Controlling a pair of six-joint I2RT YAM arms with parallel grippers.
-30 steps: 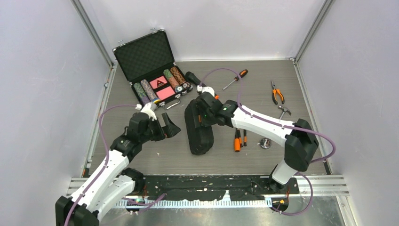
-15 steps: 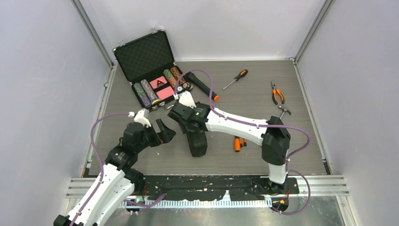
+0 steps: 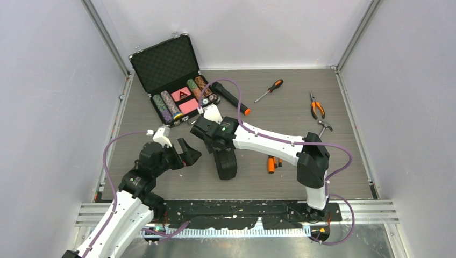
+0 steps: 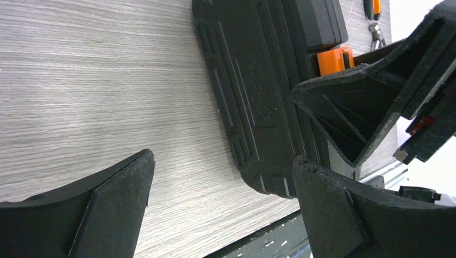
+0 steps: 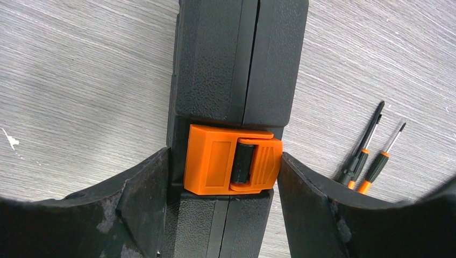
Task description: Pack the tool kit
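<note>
Centre of the surface [image 3: 279, 185]: the tool kit case [image 3: 226, 164], black and ribbed, is closed and stands on its long edge with the seam and the orange latch [image 5: 234, 158] facing up. The latch lies flat across the seam.

Right pincer [image 5: 223, 177]: you see it straddling the case from above at the latch, one finger pressed to each broad side, so it grips the case across its thickness. The arm reaches in from the right and crosses over the near part of the surface.

Left pincer [image 3: 188, 153]: its jaws are spread wide and hold nothing. It hangs just to the left of the case and apart from it, facing the ribbed side wall. In the left wrist view you look between the two fingers at that wall [image 4: 253, 97], with the latch [image 4: 334, 58] showing at its upper edge.

Just right of the case: small screwdrivers [image 5: 379, 164] with orange-and-black handles lie side by side on the surface.

Farther back and to the right: a long screwdriver [image 3: 269, 90], pliers [image 3: 316, 106] and a hammer [image 3: 324, 127] lie loose, well apart from the case.

Behind the case: a black flashlight [image 3: 230, 98] with an orange tip. At the back left, an open poker chip case [image 3: 172, 80] has its lid raised.
</note>
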